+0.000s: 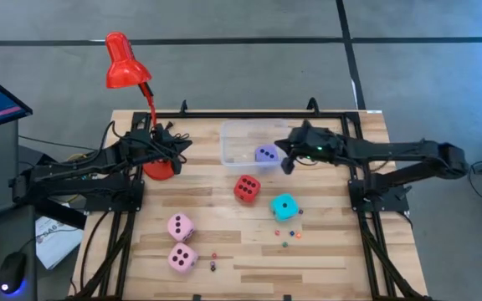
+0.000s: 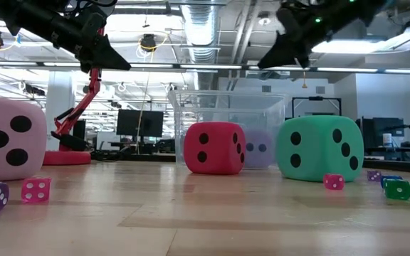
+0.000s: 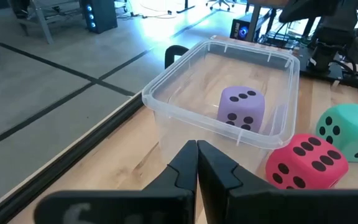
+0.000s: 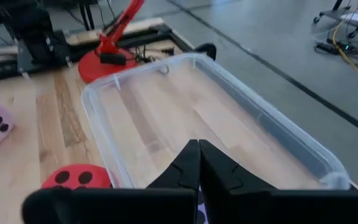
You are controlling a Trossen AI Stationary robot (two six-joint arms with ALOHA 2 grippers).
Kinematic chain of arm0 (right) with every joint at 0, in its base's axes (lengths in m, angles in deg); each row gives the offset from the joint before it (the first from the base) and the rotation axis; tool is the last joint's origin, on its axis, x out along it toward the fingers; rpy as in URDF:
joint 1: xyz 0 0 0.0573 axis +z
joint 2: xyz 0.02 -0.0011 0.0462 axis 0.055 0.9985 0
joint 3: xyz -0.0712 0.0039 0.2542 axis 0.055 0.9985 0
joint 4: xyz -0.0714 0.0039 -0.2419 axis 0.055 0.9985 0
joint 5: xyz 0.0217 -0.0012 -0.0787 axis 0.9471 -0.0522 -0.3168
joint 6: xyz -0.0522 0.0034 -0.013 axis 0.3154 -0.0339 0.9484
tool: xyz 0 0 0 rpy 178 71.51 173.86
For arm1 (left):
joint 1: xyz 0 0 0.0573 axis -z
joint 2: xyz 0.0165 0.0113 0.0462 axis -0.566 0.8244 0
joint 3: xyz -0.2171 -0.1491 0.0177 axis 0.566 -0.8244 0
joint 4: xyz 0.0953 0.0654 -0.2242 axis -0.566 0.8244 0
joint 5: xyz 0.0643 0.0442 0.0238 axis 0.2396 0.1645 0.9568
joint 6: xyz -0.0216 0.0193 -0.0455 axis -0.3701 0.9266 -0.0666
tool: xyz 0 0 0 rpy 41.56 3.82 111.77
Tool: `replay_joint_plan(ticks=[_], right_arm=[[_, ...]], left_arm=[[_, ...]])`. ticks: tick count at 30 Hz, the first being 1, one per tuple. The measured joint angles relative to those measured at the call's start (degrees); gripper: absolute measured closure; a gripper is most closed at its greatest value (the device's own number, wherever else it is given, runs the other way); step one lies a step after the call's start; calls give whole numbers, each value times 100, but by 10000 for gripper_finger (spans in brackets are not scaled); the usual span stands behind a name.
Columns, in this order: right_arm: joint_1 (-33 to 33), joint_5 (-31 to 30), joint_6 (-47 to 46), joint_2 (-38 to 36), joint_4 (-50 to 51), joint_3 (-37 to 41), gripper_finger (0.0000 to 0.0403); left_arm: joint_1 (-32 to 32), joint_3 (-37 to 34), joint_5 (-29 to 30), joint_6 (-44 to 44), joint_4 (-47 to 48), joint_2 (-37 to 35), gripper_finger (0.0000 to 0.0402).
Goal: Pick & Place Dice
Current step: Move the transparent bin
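Observation:
A lavender die (image 1: 266, 154) rests on the floor of a clear plastic bin (image 1: 228, 134), as the left wrist view shows (image 3: 242, 109). A red die (image 1: 247, 188) and a cyan die (image 1: 284, 206) sit on the table just in front of the bin. Two pink dice (image 1: 181, 226) (image 1: 182, 257) sit nearer the front edge, to the left. My right gripper (image 1: 288, 165) is shut and empty, held high over the bin's right end (image 4: 198, 149). My left gripper (image 1: 176, 149) is shut and empty, in the air left of the bin (image 3: 196, 149).
A red desk lamp stands with its base (image 1: 159, 170) at the far left, close to my left gripper. Several small coloured dice (image 1: 288, 238) lie scattered near the cyan die and the front pink die. Bare wood lies at the front middle of the table.

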Motion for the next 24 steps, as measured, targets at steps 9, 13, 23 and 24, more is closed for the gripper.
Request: replay_joint_plan(ticks=[9,13,23,24], right_arm=[[-4,-14,200,-1083,-33,562,403],[-4,-13,394,-1372,-17,683,403],[27,343,-348,-1084,-31,827,403],[73,359,-441,-971,-50,827,403]], left_arm=[[0,0,-3,-2,-13,0,402],[0,0,-13,-110,-52,0,402],[2,0,-181,-603,-47,1,402],[2,0,-183,-603,-46,1,402]])
